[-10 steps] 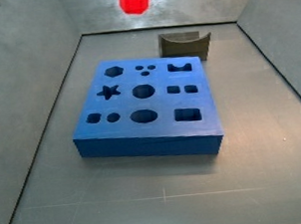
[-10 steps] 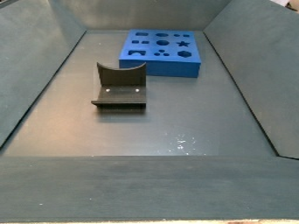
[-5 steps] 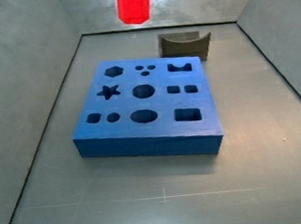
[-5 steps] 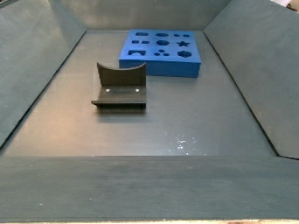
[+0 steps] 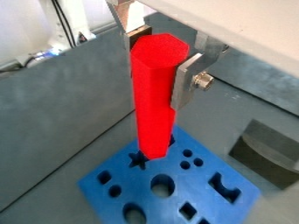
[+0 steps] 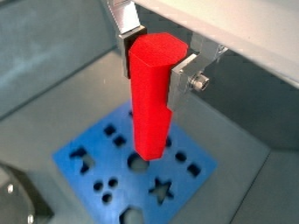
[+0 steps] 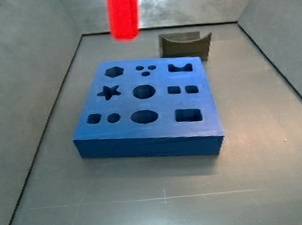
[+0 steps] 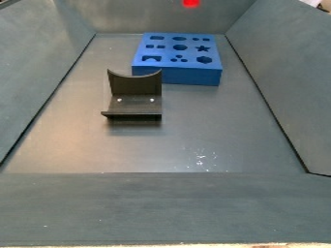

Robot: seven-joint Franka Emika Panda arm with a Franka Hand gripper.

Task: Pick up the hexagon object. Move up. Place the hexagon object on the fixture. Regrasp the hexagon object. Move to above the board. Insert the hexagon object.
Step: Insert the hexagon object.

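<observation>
Up high, the end effector (image 5: pixel 162 61) grips the hexagon object (image 5: pixel 155 96) near its upper end, one flat silver finger (image 5: pixel 187 77) pressed against a side face and the opposite finger mostly hidden behind the bar. Both wrist views show the bar (image 6: pixel 155 98) hanging upright, with the board (image 5: pixel 163 184) far below it. In both side views the end effector itself is out of frame; only the bar's lower part (image 7: pixel 124 12) shows at the top edge, in the air and well apart from everything below, and a small red tip (image 8: pixel 191 3) is all that appears in a side view.

Below lies a dull grey floor (image 7: pixel 263 124) boxed in by sloping grey walls (image 8: pixel 33 92). On it the board (image 7: pixel 150 108) rests flat, blue and thick, cut with a star, circles, squares and other holes. Near it but apart from it stands the fixture (image 8: pixel 132 95), a dark bracket with a curved notch.

Bright red and glossy, the bar has flat faces and a hexagonal end.
</observation>
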